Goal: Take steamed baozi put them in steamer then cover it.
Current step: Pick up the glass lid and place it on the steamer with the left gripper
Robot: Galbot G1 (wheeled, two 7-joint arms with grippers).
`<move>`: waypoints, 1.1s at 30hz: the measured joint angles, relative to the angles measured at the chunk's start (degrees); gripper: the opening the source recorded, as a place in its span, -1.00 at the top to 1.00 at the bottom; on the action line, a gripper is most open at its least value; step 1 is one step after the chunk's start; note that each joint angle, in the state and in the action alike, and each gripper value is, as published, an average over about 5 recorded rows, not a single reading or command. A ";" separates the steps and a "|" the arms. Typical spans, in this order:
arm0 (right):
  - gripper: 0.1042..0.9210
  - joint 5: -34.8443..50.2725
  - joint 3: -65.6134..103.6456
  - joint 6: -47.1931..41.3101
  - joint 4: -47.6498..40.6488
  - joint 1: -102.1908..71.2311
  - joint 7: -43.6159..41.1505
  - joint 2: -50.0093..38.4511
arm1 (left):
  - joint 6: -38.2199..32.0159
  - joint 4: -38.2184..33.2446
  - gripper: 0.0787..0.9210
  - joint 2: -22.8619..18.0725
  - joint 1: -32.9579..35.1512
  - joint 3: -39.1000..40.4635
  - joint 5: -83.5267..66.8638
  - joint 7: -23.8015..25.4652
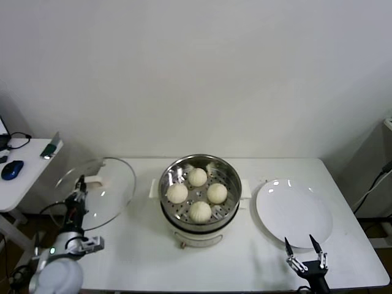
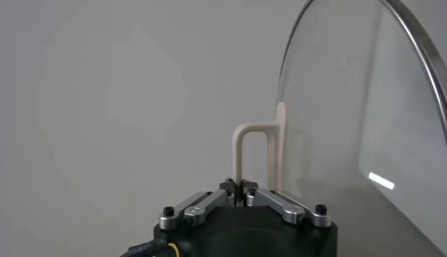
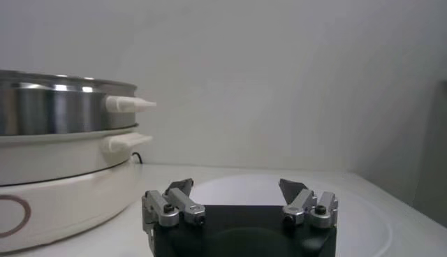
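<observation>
L gripper [image 2: 242, 186] is clenching the cream bar handle [image 2: 253, 155] of the round clear glass lid w/ metal rim [image 1: 101, 191], holding it tilted, left of the shiny steel steamer [image 1: 199, 187]. Lid prob. heavy, rigid, breakable; the handle looks the only safe hold. Four cream-white buns [image 1: 197, 177] are sitting inside. R gripper [image 1: 304, 254] is idling near right, jaws released.

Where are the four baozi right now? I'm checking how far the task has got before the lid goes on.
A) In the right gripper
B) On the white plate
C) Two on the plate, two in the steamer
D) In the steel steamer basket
D: the head view shows all four baozi lying inside the steamer, the white plate bare, and the right gripper open and empty near the plate.
</observation>
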 measured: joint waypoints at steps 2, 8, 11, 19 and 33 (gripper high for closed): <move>-0.76 -0.36 -0.06 0.03 -0.05 0.07 0.27 0.17 | 2.06 -2.45 0.86 0.13 -0.43 1.30 0.28 1.42; -0.76 -1.14 -0.51 0.36 -0.49 0.55 0.83 0.59 | 7.38 -7.22 0.86 -0.02 -2.96 7.10 2.99 5.37; -0.76 -1.34 -0.79 0.53 -0.61 0.64 1.02 0.59 | 9.51 -8.46 0.86 -0.60 -4.65 10.59 4.81 7.36; -0.76 -2.28 -1.31 0.58 -0.62 0.67 1.91 0.66 | 13.97 -9.50 0.86 -3.79 -9.52 19.59 10.90 13.10; -0.76 -2.84 -1.00 0.74 -1.15 1.26 3.21 0.38 | 18.09 -5.92 0.86 -11.45 -17.64 33.45 19.39 18.85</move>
